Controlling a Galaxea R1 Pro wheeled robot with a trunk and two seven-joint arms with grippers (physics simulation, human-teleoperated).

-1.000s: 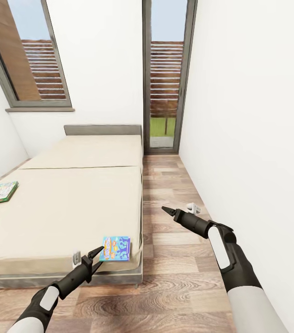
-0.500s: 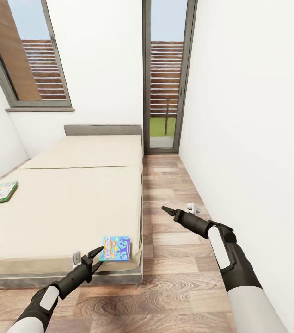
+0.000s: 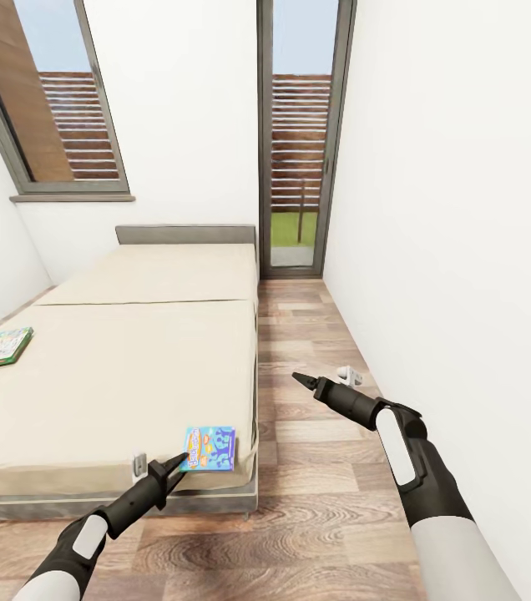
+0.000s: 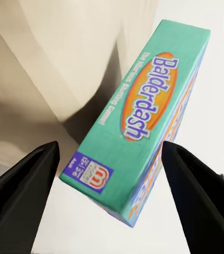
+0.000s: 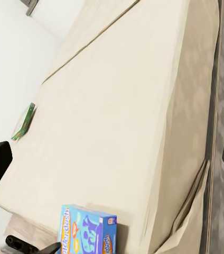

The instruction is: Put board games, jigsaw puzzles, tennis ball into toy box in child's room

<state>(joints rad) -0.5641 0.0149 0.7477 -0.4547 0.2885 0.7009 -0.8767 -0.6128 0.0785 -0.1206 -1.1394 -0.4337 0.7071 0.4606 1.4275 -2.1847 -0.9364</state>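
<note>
Blue game box (image 3: 209, 449) lies flat at near right corner of bed (image 3: 115, 367); teal "Balderdash" edge faces left wrist camera (image 4: 143, 111). We see left gripper (image 3: 175, 462) at box's near left corner, jaws spread, box edge between fingers (image 4: 22, 180), no contact visible. Second game box (image 3: 0, 347), green-bordered, lies near bed's left edge, well apart from first. Right gripper (image 3: 300, 380) hangs over wood floor (image 3: 316, 501) beside bed; in right wrist view we see its jaws spread, nothing between.
</note>
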